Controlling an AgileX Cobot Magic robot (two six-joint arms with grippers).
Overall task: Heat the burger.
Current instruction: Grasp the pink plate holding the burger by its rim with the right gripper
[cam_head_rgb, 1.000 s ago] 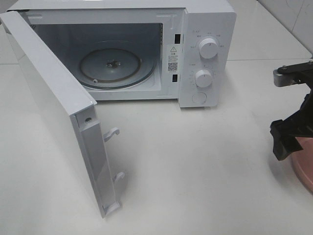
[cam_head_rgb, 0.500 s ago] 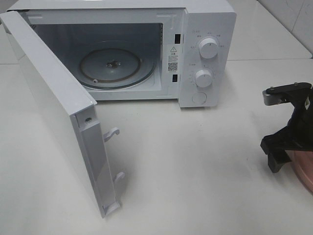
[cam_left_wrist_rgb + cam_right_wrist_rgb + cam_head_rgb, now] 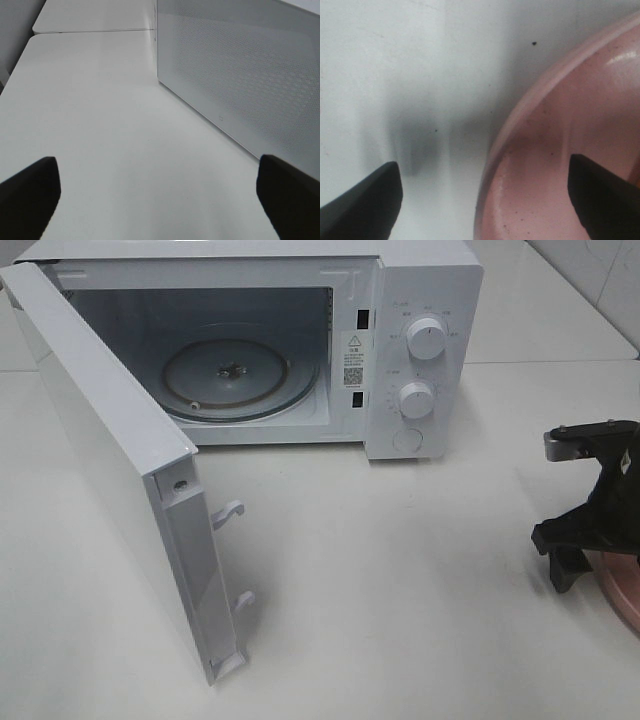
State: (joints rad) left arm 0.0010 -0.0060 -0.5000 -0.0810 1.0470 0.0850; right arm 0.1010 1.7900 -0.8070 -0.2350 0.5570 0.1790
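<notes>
Only a sliver of the burger is in view, at the right edge of the right wrist view. At the right edge of the table sits a pink plate [image 3: 626,596], only partly in the picture. My right gripper [image 3: 588,558] hangs low over its near rim. The right wrist view shows the right gripper [image 3: 482,197] open, straddling the rim of the pink plate [image 3: 555,130] with one finger over the table and the other over the plate's inside. My left gripper [image 3: 159,197] is open over bare table with nothing between its fingers. It does not show in the exterior view.
A white microwave [image 3: 425,350] stands at the back with its door [image 3: 110,470] swung wide open toward the front left. Inside lies its glass turntable [image 3: 235,375]. The door's meshed outer face [image 3: 240,65] stands close beside the left gripper.
My right arm has come down and a little leftward, lowering the gripper onto the plate's rim. The left gripper, the microwave and its door have not moved.
</notes>
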